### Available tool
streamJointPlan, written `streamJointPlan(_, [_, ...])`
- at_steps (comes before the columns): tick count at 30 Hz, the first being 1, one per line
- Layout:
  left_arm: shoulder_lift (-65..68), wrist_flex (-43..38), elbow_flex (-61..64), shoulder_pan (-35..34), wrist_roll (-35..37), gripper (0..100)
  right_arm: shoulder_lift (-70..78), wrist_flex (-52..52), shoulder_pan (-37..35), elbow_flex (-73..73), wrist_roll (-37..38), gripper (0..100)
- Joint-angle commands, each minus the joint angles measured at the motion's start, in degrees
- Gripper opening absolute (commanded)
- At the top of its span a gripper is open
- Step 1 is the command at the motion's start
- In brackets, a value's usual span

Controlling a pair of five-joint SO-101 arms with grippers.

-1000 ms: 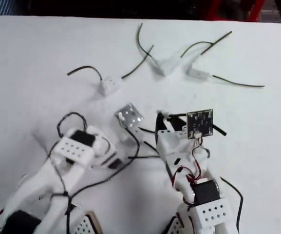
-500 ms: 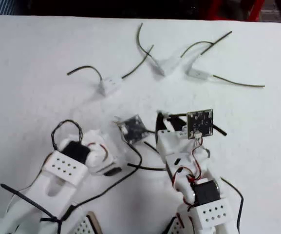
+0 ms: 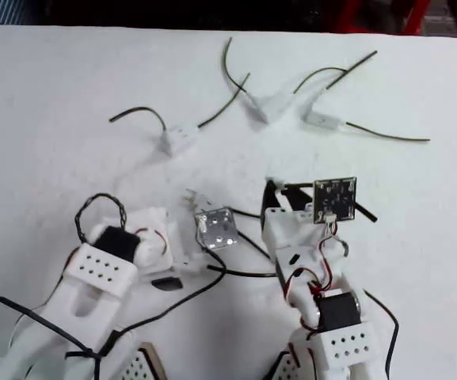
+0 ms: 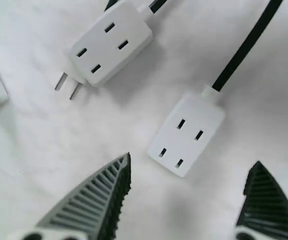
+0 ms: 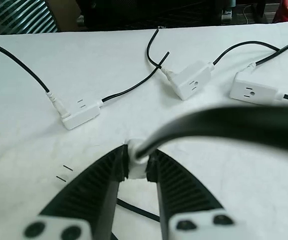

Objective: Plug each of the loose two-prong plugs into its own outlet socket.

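Plug (image 5: pixel 136 167): small white hard-plastic body, likely light and rigid. The right gripper (image 5: pixel 137 156) has its fingers pinched on the body's flat sides, low over the table (image 3: pixel 54 95), with the far outlets ahead of it. The thick black cord (image 5: pixel 223 122) arches off the plug; expect it to be springy and to twist the plug as you turn. Grip the casing, never the prongs.

The left gripper (image 4: pixel 192 162) has its fingers spread wide above a four-slot outlet block (image 4: pixel 186 132). A pronged block (image 4: pixel 109 45) lies near it, apart. Their casings look smooth and will probably skid when pushed, so you should brace one.
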Motion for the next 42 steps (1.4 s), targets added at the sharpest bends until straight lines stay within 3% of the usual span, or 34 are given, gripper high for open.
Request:
streamJointPlan(1, [-1.45,-1.23,-2.11,-0.22,-0.62,35,-0.31,-1.36,0.48,-2.90,-0.53,1.7])
streamJointPlan(6, [2.86,-0.79,-6.86,-0.22,-0.62,33,-0.31,-1.36,0.48,-2.90,-0.53,1.7])
streamJointPlan(13, [21.32,4.22,-17.49,1.80,-0.70,33,-0.31,-1.36,0.57,-2.99,-0.35,1.7])
streamJointPlan(21, [38.02,4.48,-25.85,3.03,-0.35,32,-0.31,-1.27,3.03,-3.96,-0.53,1.7])
streamJointPlan(25, [42.86,4.48,-27.96,3.38,-0.18,17,-0.31,-1.19,4.09,-4.31,-0.53,1.7])
streamJointPlan(28, [43.56,4.84,-28.57,4.79,-0.09,2,-0.31,-1.27,4.26,-4.31,-0.53,1.7])
streamJointPlan(37, [35.38,4.40,-28.57,5.05,8.88,2,-0.31,-1.19,4.26,-4.31,-0.53,1.7])
streamJointPlan(42, [27.03,4.40,-28.31,4.97,17.58,2,-0.31,-1.10,4.26,-4.31,-0.53,1.7])
